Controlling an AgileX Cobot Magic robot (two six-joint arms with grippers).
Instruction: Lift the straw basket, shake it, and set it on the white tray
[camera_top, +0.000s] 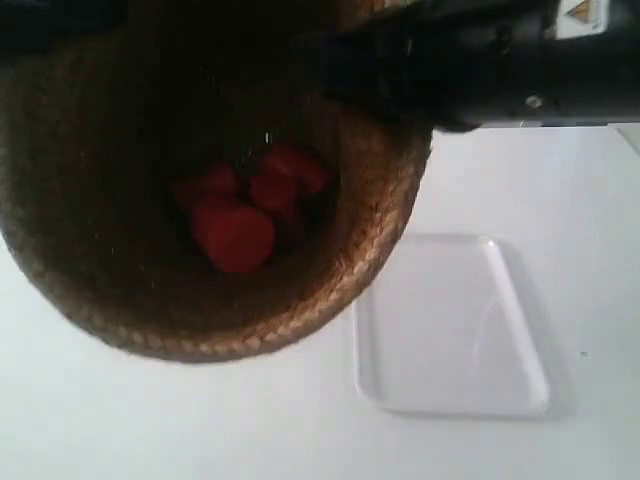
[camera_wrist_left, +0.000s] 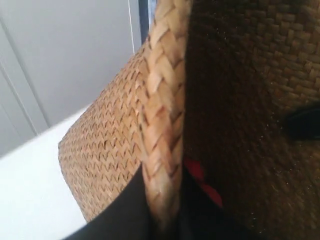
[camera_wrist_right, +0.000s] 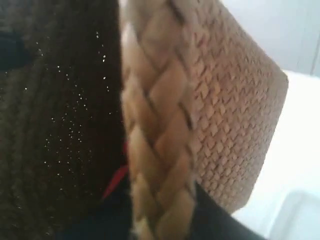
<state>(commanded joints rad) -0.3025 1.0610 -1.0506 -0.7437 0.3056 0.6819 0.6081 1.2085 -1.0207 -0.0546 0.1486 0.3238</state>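
The straw basket (camera_top: 330, 290) is raised close to the exterior camera and fills that view's upper left, with several red pieces (camera_top: 240, 215) in its dark bottom. My left gripper (camera_wrist_left: 162, 210) is shut on the braided rim (camera_wrist_left: 162, 115), one black finger (camera_wrist_left: 125, 210) outside the wall and one inside. My right gripper (camera_wrist_right: 162, 220) is shut on the opposite stretch of the basket rim (camera_wrist_right: 155, 125) in the same way. The white tray (camera_top: 450, 330) lies on the table below and to the exterior view's right of the basket, with nothing on it.
A black arm (camera_top: 490, 60) crosses the top right of the exterior view above the tray. The white tabletop (camera_top: 120, 420) spreads under the basket. A pale wall (camera_wrist_left: 65, 55) stands behind the table in the left wrist view.
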